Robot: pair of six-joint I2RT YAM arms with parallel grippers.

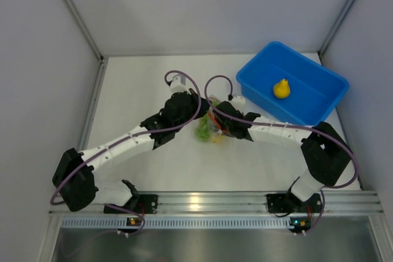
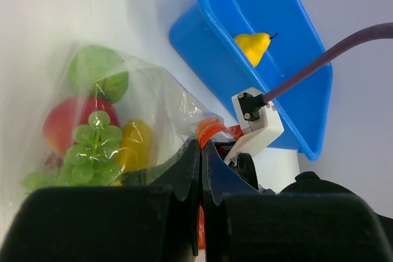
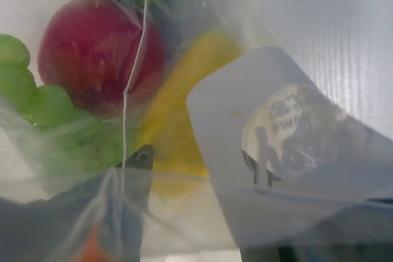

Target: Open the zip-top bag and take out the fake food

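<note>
The zip-top bag (image 1: 207, 129) lies mid-table between both arms. My left gripper (image 2: 201, 146) is shut on its orange-red zip strip (image 2: 212, 129). In the left wrist view the bag (image 2: 161, 99) holds a red apple (image 2: 63, 122), green grapes (image 2: 92, 148), a green round fruit (image 2: 98, 73) and a yellow banana (image 2: 135, 143). My right gripper (image 3: 196, 176) is at the bag, jaws apart, one fingertip (image 3: 140, 159) showing through the film; a white label (image 3: 288, 151) hides the other. The apple (image 3: 92, 47), grapes (image 3: 37, 102) and banana (image 3: 178, 102) lie just ahead. A yellow pear (image 1: 281, 88) sits in the bin.
The blue plastic bin (image 1: 245, 79) stands at the back right, close to the right arm; it also shows in the left wrist view (image 2: 212, 26). White walls enclose the table at the left, back and right. A metal rail runs along the near edge.
</note>
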